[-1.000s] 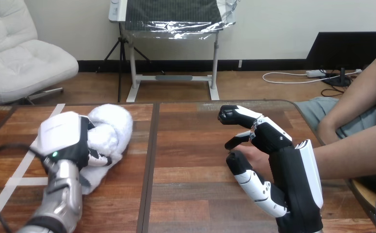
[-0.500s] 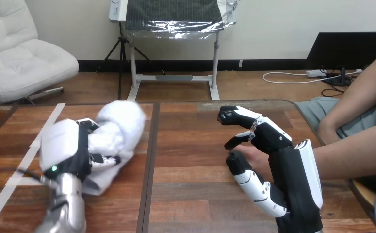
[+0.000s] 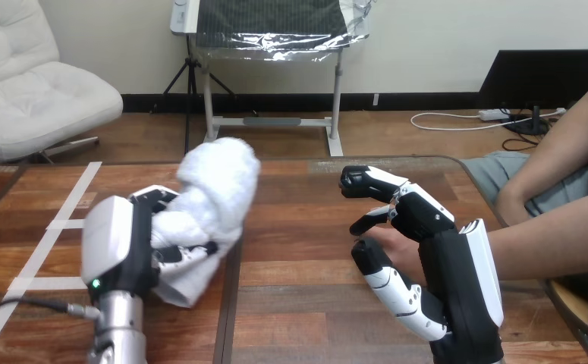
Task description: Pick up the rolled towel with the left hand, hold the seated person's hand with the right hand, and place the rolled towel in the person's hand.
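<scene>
The white rolled towel (image 3: 216, 184) is off the wooden table (image 3: 306, 227), left of the middle, with its top end tilted up and to the right. My left hand (image 3: 116, 243) has its fingers curled round the towel's lower part. At the right my right hand (image 3: 457, 265) stands on edge, its fingers curled over the person's hand (image 3: 399, 247) and its thumb below it. Little of the person's hand shows between them. Their forearm (image 3: 556, 239) comes in from the right edge. The towel is about a hand's width left of my right hand.
White tape strips (image 3: 57, 224) lie on the table at the left. A dark seam (image 3: 232, 280) runs down the table's middle. The person's other arm (image 3: 552, 155) rests at the far right, near the table's rounded corner.
My left hand has lifted the towel off the table and carried it right, toward my right hand. My right hand and the person's hand have stayed in place.
</scene>
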